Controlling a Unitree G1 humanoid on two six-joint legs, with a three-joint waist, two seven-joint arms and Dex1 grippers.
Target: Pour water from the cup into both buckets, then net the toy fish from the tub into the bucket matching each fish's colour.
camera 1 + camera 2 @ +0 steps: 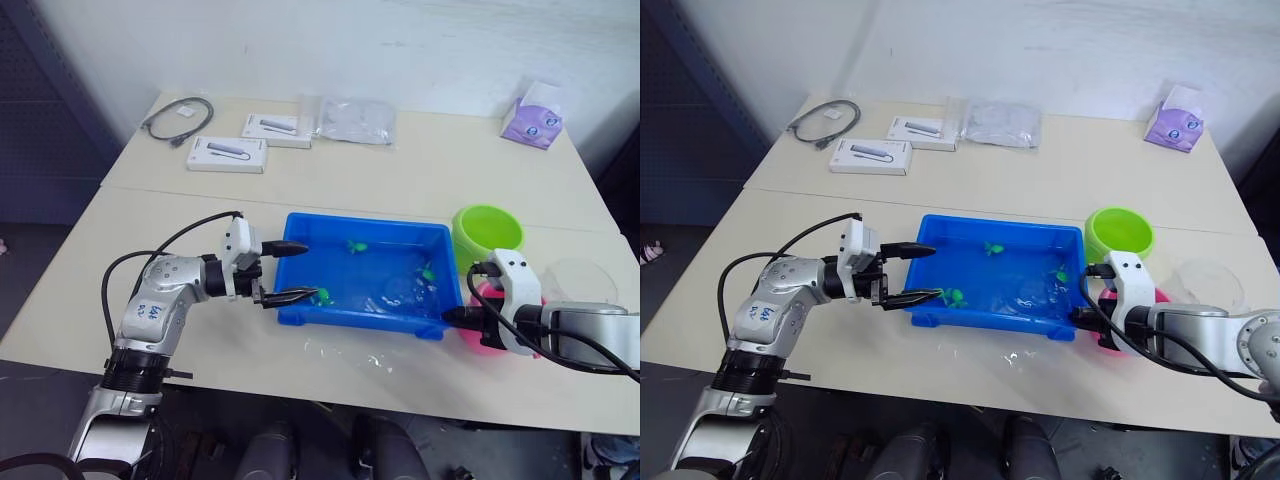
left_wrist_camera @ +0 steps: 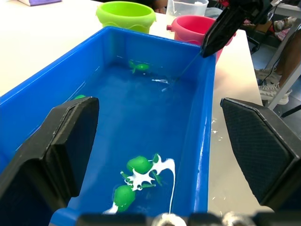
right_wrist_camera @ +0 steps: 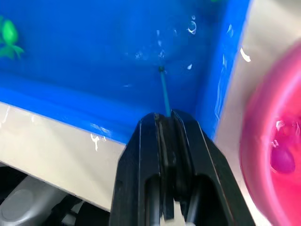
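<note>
The blue tub (image 1: pixel 300 312) holds water and green toy fish (image 1: pixel 354 245), one near the right end (image 1: pixel 428 272) and two at the left front (image 1: pixel 320 295). My left gripper (image 1: pixel 285 271) stands open across the tub's left end, its fingers (image 2: pixel 56 150) wide apart around nothing. At the tub's right front corner my right gripper (image 1: pixel 452 318) is shut on the net's thin handle (image 3: pixel 163 92), which slants down into the water. The lime green bucket (image 1: pixel 487 232) stands behind it. The pink bucket (image 1: pixel 482 340) is partly hidden by it and holds a pink fish (image 3: pixel 282 160). The clear cup (image 1: pixel 580 280) stands at the far right.
Two white boxes (image 1: pixel 227 154), a grey cable (image 1: pixel 180 118), a clear bag (image 1: pixel 350 118) and a purple tissue pack (image 1: pixel 533 120) lie on the far table. Spilled water (image 1: pixel 350 355) wets the table in front of the tub.
</note>
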